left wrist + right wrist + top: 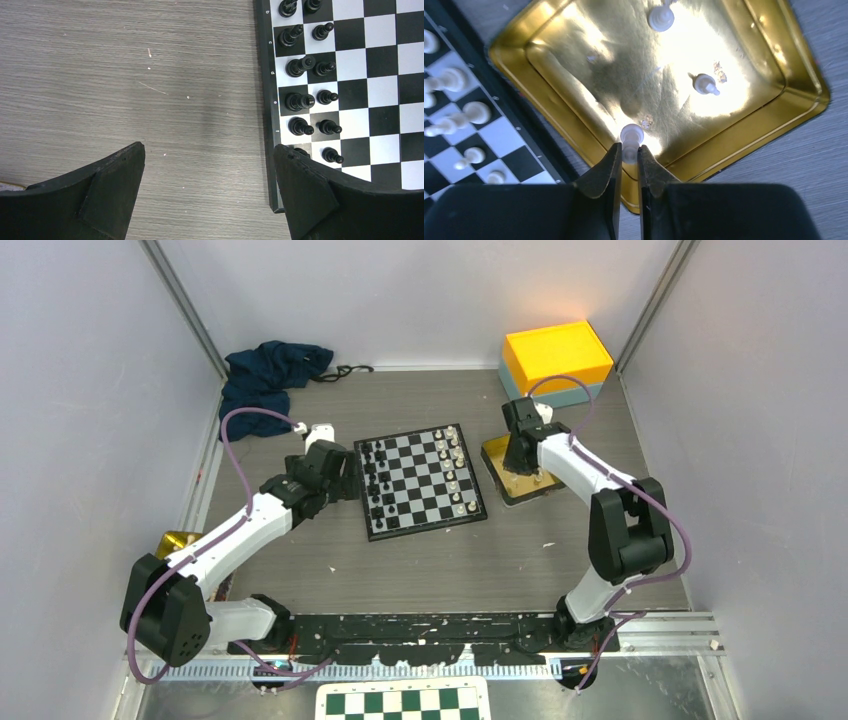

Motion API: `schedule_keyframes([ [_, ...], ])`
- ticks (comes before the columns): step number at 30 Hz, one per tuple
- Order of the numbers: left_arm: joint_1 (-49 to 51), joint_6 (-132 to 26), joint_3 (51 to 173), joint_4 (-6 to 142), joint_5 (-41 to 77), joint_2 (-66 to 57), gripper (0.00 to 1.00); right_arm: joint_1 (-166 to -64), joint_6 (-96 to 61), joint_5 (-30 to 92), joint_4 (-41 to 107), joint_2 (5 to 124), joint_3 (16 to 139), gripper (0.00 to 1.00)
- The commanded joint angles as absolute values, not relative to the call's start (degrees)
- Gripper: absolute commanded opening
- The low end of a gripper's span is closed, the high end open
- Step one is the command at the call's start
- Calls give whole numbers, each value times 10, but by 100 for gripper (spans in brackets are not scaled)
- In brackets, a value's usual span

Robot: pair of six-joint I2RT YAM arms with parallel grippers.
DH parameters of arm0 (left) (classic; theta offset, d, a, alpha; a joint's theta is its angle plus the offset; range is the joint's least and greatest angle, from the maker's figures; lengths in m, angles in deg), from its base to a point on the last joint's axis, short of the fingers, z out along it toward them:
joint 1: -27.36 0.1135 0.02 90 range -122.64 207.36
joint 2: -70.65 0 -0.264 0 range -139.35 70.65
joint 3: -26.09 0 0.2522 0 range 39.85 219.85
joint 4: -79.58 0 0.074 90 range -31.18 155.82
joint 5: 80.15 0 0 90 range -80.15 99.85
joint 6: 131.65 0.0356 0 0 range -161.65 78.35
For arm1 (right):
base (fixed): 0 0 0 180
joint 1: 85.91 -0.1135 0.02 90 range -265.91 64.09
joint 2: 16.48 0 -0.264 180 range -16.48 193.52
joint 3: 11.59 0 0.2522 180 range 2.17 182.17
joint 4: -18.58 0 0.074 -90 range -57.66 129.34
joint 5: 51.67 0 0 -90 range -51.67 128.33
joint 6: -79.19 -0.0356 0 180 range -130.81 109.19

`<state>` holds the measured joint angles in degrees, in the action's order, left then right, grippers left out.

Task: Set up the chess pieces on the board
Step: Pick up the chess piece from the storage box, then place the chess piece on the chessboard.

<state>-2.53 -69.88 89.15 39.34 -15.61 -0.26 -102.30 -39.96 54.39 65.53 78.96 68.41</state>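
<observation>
Board (421,480) mid-table, black pieces (374,480) down its left side, white pieces (452,472) down its right, gold tray (495,452) just beside

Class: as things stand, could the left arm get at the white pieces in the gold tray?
Probably not. The tray lies across the board from the left gripper, which sits open at the opposite edge, and the right gripper is down in the tray, shut on a white piece.

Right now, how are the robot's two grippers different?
The left gripper is wide open; the right gripper is pinched shut on a white chess piece. The left gripper holds nothing, above the bare table beside the board; the right gripper is down in the gold tray. Both have two black fingers.
</observation>
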Motion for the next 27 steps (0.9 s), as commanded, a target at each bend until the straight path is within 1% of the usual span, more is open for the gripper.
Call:
schedule_keyframes([
  [1,-27,-698,901,412,-159,-1,100,-1021,-390,561,671,738,737,2],
  [11,-29,-699,900,415,-159,2,100,-1033,-386,511,705,738,792,1],
  [27,-30,-699,893,415,-160,9,100,-1105,-366,458,732,808,856,2],
])
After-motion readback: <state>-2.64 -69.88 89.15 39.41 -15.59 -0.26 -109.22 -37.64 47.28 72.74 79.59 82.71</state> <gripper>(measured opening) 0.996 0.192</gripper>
